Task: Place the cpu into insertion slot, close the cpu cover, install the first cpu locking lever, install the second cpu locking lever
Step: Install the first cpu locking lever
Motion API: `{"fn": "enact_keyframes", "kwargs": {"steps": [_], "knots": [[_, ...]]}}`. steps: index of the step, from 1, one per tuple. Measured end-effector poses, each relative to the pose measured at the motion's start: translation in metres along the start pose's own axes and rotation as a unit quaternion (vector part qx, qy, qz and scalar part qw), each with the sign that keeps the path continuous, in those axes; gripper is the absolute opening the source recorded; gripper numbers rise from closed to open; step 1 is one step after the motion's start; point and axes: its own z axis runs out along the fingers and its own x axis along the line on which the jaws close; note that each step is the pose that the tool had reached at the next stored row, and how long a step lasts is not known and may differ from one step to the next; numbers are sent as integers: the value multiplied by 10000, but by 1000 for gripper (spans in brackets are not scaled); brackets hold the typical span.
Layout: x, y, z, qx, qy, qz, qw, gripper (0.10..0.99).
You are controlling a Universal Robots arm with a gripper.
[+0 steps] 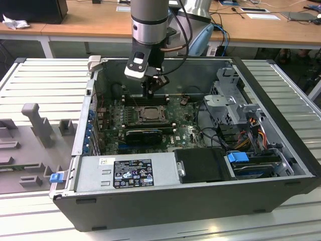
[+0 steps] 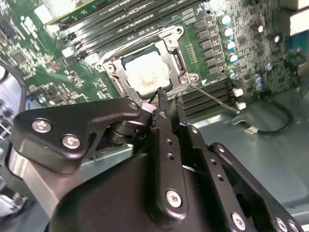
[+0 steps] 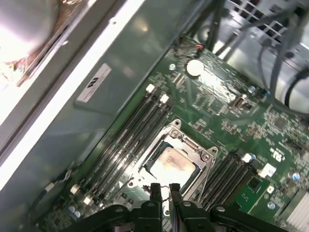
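Sitting socketed, the cpu (image 3: 171,164) lies just beyond the gripper (image 3: 164,189).

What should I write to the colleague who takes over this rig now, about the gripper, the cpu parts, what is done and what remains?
Gripper: low at the edge of the insertion slot, close beside the cpu cover; nearly shut.
The cpu: lies in the slot, framed by the cover.
Done: cpu placed; cover looks down.
Left: one locking lever sticks out sideways, unlatched; the other lever I cannot make out.
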Motion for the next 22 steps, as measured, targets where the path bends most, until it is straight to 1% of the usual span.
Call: {"fn": "enact_keyframes", "kwargs": {"steps": [3,4,5,6,7,8,11,14,15,17,19,21,22], "knots": [[0,0,0,14,17,-313,9995,212],[0,0,0,19,25,-448,9990,212],[0,0,0,25,33,-587,9983,212],[0,0,1,32,44,-771,9970,212],[0,0,1,36,49,-864,9962,212],[0,0,1,41,57,-991,9951,212],[0,0,2,60,81,-1425,9897,212],[0,0,3,71,96,-1696,9854,212],[0,0,5,78,106,-1870,9823,212],[0,-1,8,85,117,-2046,9787,212],[1,-2,13,90,123,-2163,9762,212],[2,-4,19,94,131,-2291,9733,212],[1,-4,23,100,138,-2412,9703,212]]}}
